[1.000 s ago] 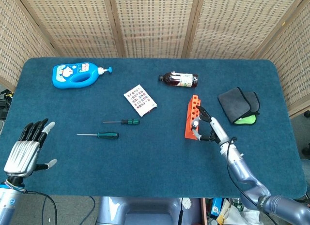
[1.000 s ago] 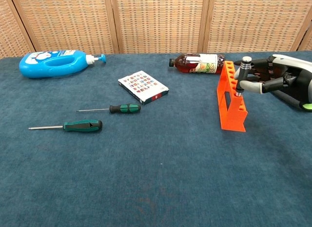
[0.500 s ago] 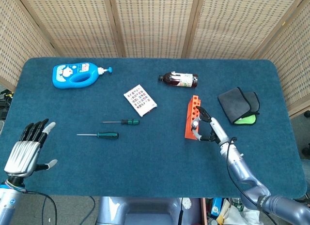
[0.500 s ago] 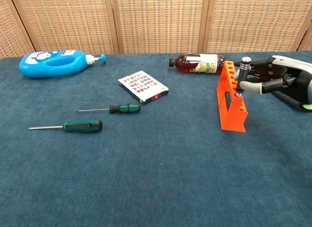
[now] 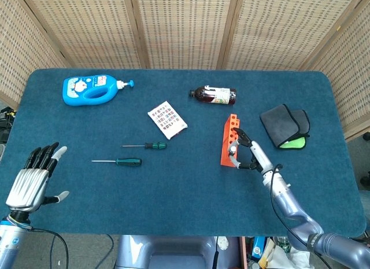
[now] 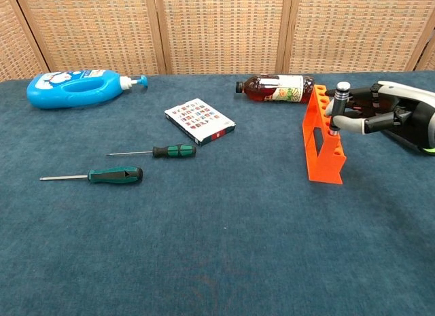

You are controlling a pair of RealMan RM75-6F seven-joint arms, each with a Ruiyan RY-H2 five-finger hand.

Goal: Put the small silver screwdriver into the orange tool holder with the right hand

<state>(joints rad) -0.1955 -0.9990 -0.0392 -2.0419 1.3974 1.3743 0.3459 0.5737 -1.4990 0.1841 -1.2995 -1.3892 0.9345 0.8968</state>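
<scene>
Almost nothing has moved since a second ago: the small silver screwdriver (image 6: 338, 102) stands upright in the orange tool holder (image 6: 319, 141), and the right hand (image 6: 380, 115) still curls around its shiny handle. The holder is hard plastic (the tip is hidden inside). The left hand (image 5: 32, 179) stays spread wide, holding nothing.
</scene>
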